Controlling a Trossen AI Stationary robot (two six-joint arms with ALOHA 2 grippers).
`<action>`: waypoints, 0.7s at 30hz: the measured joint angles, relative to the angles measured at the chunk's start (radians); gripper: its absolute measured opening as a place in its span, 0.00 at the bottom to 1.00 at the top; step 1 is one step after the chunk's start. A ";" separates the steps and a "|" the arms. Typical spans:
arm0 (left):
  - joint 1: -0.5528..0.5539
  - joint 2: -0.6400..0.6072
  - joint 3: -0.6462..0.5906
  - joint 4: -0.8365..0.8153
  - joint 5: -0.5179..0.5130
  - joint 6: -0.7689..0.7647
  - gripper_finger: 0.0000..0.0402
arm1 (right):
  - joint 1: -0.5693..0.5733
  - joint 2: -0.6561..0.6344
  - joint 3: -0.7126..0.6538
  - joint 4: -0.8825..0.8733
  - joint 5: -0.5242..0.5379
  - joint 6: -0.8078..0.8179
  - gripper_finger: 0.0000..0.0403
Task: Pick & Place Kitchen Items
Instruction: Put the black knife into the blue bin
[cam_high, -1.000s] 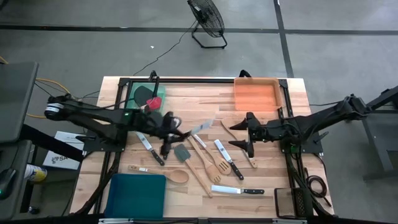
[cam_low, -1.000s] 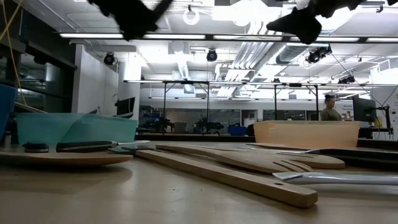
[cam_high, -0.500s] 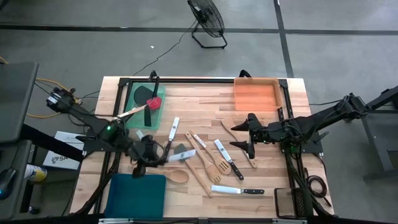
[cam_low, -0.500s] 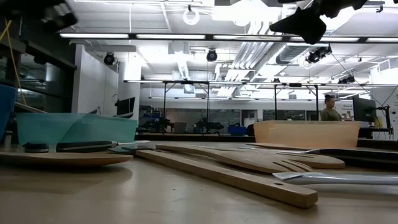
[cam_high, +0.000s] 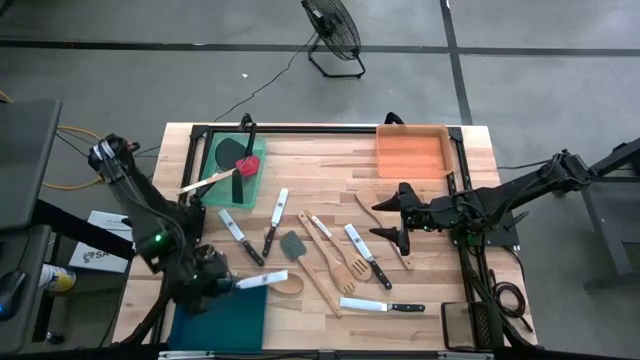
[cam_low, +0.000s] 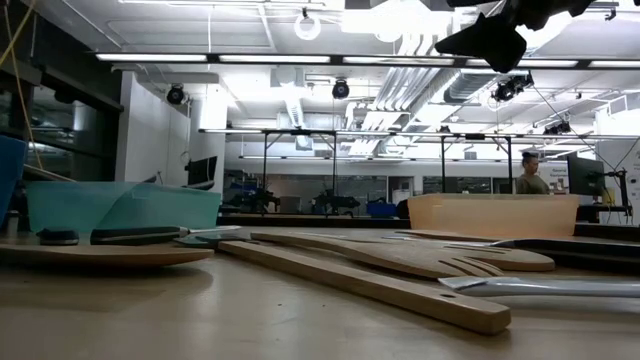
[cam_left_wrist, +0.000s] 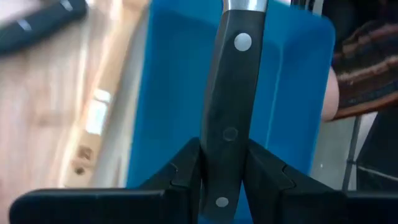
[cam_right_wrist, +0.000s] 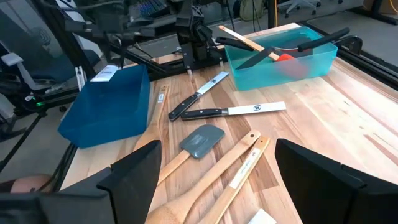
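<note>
My left gripper hangs over the teal tray at the worktop's near-left corner, about seven o'clock from the centre, its jaws clamped on the black handle of a knife; the steel blade pokes out toward three o'clock, over the tray's edge. Just beyond it lies a wooden spoon with its bowl beside the tray. At five o'clock a black-handled knife lies alone near the front edge. Around the middle are a grey spatula, two wooden turners and three more knives, all flat on the wood, close together. My right gripper hovers at three o'clock above a pale wooden utensil, jaws spread wide and holding nothing. Farther off, at eleven o'clock, the green tray carries a red-headed spatula, a black spatula and a wooden utensil leaning over its rim. At one o'clock sits the orange tray
</note>
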 joint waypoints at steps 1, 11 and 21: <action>-0.021 0.012 0.000 0.004 0.000 -0.018 0.20 | 0.000 0.000 0.000 0.000 0.000 0.000 0.76; -0.198 0.156 0.000 0.010 0.006 -0.277 0.20 | 0.000 0.000 0.000 0.000 0.000 0.000 0.76; -0.233 0.268 0.000 0.036 0.179 -0.340 0.20 | 0.000 0.000 0.000 -0.014 0.000 0.000 0.76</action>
